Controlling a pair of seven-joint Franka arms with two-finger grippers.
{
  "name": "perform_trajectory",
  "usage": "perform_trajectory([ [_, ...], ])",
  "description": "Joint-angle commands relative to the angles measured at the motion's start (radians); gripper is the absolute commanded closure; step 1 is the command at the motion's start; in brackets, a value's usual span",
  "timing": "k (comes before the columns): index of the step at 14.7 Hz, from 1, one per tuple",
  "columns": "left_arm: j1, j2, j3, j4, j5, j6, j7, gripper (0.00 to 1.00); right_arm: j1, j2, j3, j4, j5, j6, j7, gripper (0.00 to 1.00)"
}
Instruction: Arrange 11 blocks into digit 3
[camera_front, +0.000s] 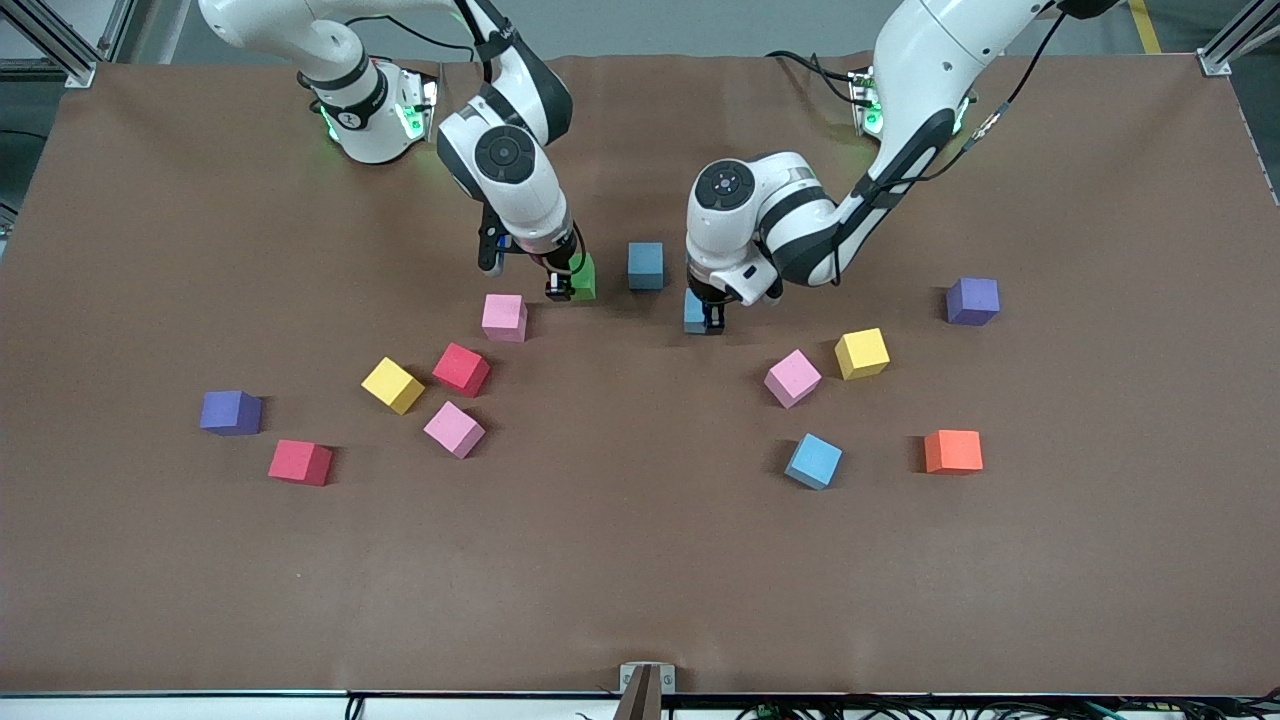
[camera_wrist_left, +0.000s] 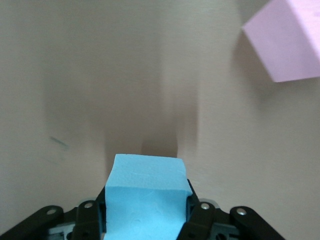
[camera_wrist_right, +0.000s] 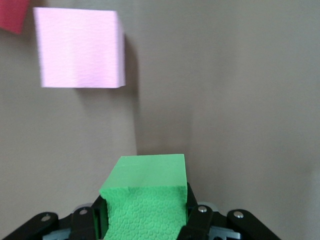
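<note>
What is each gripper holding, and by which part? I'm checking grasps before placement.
Left gripper clamps a light blue block by two opposite side faces; right gripper likewise clamps the green block.

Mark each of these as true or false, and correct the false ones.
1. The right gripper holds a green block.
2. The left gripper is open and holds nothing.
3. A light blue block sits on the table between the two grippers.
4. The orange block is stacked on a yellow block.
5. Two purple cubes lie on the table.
1. True: the right gripper is shut on the green block.
2. False: the left gripper is shut on a light blue block.
3. True: the loose light blue block sits there, touching neither.
4. False: the orange block lies alone on the table.
5. True: one purple cube toward the left arm's end, the other purple cube toward the right arm's end.
</note>
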Motion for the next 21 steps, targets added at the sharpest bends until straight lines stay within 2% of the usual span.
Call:
perform_trajectory([
  [1, 0.006, -0.046, -0.022, -0.059, 0.019, 0.015, -0.225, 0.85, 0.029, 0.028, -0.003, -0.023, -0.006, 0.052, 0.075, 1.00],
  [4, 0.006, -0.047, -0.044, -0.064, 0.019, 0.015, -0.287, 0.85, 0.060, 0.078, -0.003, -0.020, -0.004, 0.120, 0.098, 1.00],
  [10, 0.003, -0.045, -0.076, -0.062, 0.019, 0.015, -0.388, 0.85, 0.086, 0.117, -0.003, -0.017, -0.001, 0.190, 0.165, 1.00],
  [21, -0.016, -0.024, -0.088, -0.064, 0.019, 0.012, -0.477, 0.85, 0.121, 0.120, -0.002, -0.017, -0.001, 0.180, 0.230, 1.00],
])
